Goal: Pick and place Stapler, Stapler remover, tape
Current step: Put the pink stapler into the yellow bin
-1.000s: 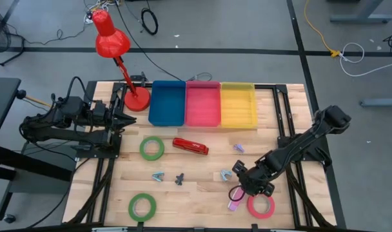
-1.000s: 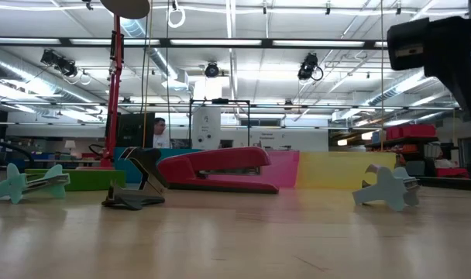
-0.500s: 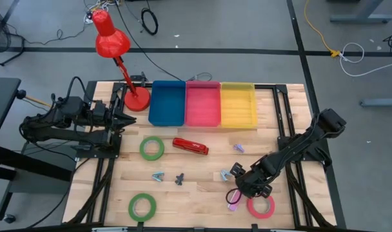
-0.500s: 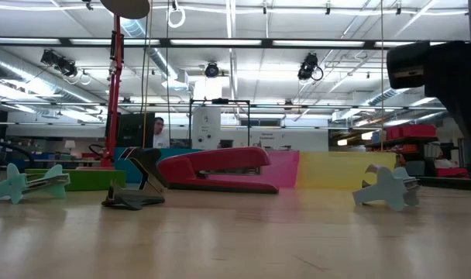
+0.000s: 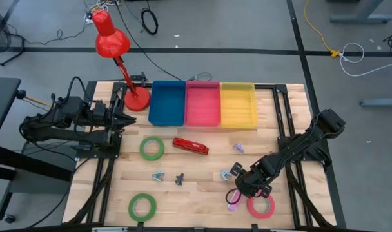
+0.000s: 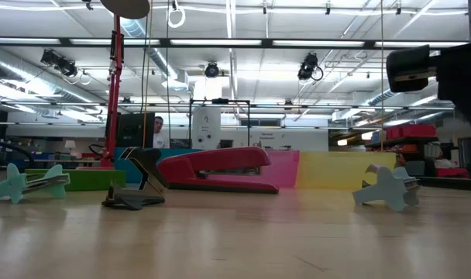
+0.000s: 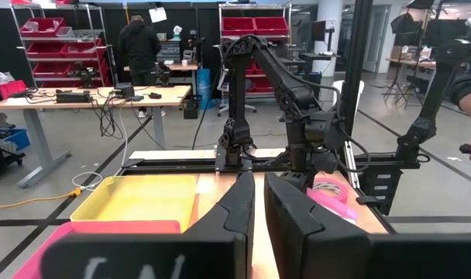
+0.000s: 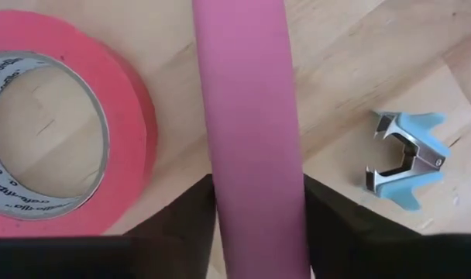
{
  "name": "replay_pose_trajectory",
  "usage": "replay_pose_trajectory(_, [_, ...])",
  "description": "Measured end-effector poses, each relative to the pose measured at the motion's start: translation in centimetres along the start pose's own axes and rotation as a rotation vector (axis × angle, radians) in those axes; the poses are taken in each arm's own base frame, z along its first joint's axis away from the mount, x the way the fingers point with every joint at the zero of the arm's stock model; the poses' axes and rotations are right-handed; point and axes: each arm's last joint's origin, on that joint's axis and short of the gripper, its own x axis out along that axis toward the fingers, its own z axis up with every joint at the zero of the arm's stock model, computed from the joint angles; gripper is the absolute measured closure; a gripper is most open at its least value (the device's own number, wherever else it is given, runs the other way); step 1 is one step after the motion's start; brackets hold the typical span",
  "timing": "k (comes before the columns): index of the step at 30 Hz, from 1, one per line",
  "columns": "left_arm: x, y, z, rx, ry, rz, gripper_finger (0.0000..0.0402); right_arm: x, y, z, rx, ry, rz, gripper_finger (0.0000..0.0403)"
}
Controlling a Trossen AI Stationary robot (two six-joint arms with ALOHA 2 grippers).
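Beside the red tape roll [image 8: 53, 124], core print unreadable, right gripper [image 8: 255, 201] fingers clamp a pink stapler [image 8: 251, 116], unmoved; left gripper [image 7: 259, 205] fingers closed.

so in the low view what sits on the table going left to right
teal remover → green tape → dark remover → red stapler → yellow bin → second teal remover

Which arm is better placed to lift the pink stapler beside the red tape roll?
The right. Its gripper has the pink stapler between its jaws, next to the red tape roll. The left gripper waits far away by the lamp base.
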Motion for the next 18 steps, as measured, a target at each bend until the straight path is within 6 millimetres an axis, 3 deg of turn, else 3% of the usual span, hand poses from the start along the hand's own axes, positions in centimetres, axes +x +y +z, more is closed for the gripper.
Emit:
replay_pose_trajectory(4, [0.0, 0.0, 0.0, 0.0, 0.0, 0.0, 0.0367, 0.0, 0.0, -0.01, -0.001, 0.001, 0.0, 0.0267])
replay_pose_trajectory(12, [0.0, 0.0, 0.0, 0.0, 0.0, 0.0, 0.0367, 0.0, 0.08, -0.07, -0.021, 0.005, 0.016, 0.0255])
replay_pose_trajectory(18, [0.0, 0.0, 0.0, 0.0, 0.0, 0.0, 0.0367, -0.28, 0.19, -0.29, -0.026, 0.016, 0.024, 0.0276])
